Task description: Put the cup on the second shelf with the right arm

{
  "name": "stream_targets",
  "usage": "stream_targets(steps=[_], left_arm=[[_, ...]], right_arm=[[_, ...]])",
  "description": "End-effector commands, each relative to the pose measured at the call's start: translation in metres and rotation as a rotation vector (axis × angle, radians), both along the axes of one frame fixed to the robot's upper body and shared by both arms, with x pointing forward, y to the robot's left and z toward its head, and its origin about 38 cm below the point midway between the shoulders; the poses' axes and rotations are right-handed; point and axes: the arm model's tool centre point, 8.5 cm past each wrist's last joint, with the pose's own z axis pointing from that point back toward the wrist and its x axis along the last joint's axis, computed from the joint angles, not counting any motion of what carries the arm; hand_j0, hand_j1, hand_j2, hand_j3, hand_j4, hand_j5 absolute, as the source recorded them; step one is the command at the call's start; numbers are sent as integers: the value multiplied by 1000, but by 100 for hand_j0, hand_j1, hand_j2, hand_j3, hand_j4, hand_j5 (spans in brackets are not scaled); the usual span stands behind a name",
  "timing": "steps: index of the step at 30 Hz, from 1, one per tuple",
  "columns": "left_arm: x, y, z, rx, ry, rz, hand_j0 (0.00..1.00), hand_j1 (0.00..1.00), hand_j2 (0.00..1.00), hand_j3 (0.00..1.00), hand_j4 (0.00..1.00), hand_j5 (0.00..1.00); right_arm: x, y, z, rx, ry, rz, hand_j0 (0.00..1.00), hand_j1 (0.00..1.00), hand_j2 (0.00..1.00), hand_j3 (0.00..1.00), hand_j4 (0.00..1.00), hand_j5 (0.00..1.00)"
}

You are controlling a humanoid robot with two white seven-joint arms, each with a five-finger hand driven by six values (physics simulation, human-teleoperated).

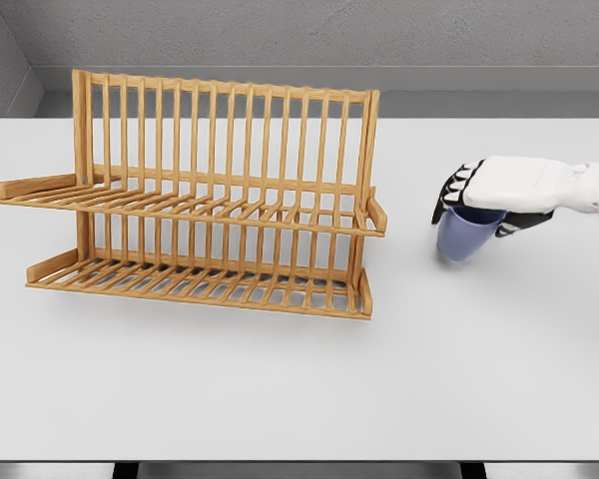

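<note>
A blue cup stands on the white table, to the right of a wooden two-tier dish rack. My right hand comes in from the right edge and sits on top of the cup, its dark-tipped fingers curled around the rim. The cup's upper part is hidden under the palm. The rack's upper shelf and lower shelf hold nothing. My left arm does not show.
The rack's tall slatted back rises behind both shelves. A grey wall runs behind the table's far edge. Open table surface lies between the rack's right end and the cup.
</note>
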Motion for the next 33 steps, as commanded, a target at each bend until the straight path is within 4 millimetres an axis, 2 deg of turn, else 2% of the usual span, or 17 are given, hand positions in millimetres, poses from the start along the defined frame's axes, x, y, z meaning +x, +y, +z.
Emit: stream_targets(steps=[1,3,7,16,19,26,33], left_arm=[[0,0,0,0,-1,-1,100,100,100,100,100,100],[0,0,0,0,-1,-1,100,100,100,100,100,100],[0,0,0,-1,1,-1,100,100,100,100,100,100],[0,0,0,0,-1,1,100,100,100,100,100,100],[0,0,0,0,1,-1,100,100,100,100,100,100],[0,0,0,0,1,1,100,100,100,100,100,100],[0,0,0,-1,1,1,100,100,100,100,100,100]], right_arm=[[0,0,2,7,-1,-3,68,68,68,68,68,68],[3,-3,12,19,-28,-14,68,68,68,68,68,68],[4,-4,19,23,-44,-15,68,68,68,68,68,68],[10,-8,51,49,-125,-30,68,68,68,68,68,68],[5,4,63,48,-158,14,68,68,68,68,68,68],[2,11,85,59,-220,39,68,68,68,68,68,68],[-14,34,101,57,-274,125,68,68,68,68,68,68]])
